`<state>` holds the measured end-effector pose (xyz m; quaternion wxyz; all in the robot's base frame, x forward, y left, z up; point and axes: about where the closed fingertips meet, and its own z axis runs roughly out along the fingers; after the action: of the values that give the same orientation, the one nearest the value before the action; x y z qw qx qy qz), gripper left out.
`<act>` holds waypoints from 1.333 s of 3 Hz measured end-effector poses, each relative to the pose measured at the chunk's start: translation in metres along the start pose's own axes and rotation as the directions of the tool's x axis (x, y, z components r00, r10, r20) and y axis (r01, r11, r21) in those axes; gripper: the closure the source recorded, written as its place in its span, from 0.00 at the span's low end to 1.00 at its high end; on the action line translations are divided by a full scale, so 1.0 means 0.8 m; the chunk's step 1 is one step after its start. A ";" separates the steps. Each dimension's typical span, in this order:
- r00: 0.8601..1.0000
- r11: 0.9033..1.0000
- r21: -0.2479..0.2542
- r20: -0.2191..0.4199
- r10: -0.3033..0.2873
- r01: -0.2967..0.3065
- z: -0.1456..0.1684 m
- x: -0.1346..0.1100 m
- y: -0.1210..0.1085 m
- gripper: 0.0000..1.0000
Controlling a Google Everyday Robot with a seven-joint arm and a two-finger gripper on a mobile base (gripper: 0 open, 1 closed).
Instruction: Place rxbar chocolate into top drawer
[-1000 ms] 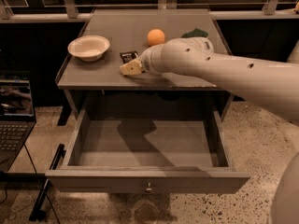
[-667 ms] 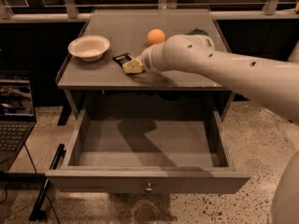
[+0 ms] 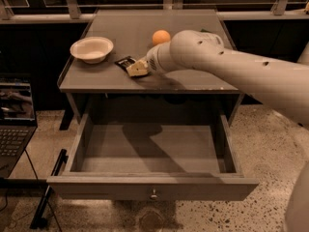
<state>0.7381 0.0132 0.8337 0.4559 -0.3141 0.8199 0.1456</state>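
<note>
The rxbar chocolate (image 3: 124,62), a small flat black wrapper, lies on the table top (image 3: 125,25) between the white bowl and the orange ball. My gripper (image 3: 137,68) is low over the table, right at the bar's right end and touching or nearly touching it. The big white arm reaches in from the right and hides part of the table behind it. The top drawer (image 3: 96,186) is pulled fully out below the table; its inside shows nothing in it, and its small round knob (image 3: 154,194) is at the front centre.
A white bowl (image 3: 91,49) sits at the table's left. An orange ball (image 3: 161,36) sits just behind the gripper. A laptop (image 3: 14,124) stands at the left. Window rails run along the back.
The bar has slid slightly left and toward the table's front. The gripper has stayed at its right end with only a small shift.
</note>
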 end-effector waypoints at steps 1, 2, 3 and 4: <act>0.998 0.997 -0.068 -0.057 -0.039 0.035 -0.046 0.001 0.024 1.00; 0.997 0.996 -0.088 -0.073 -0.036 0.030 -0.115 0.004 0.055 1.00; 0.997 0.991 -0.132 -0.064 -0.033 0.024 -0.161 0.027 0.090 1.00; 1.000 0.985 -0.171 -0.017 -0.025 0.022 -0.192 0.054 0.114 1.00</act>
<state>0.5612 -0.0148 0.8763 0.4211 -0.3630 0.8050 0.2071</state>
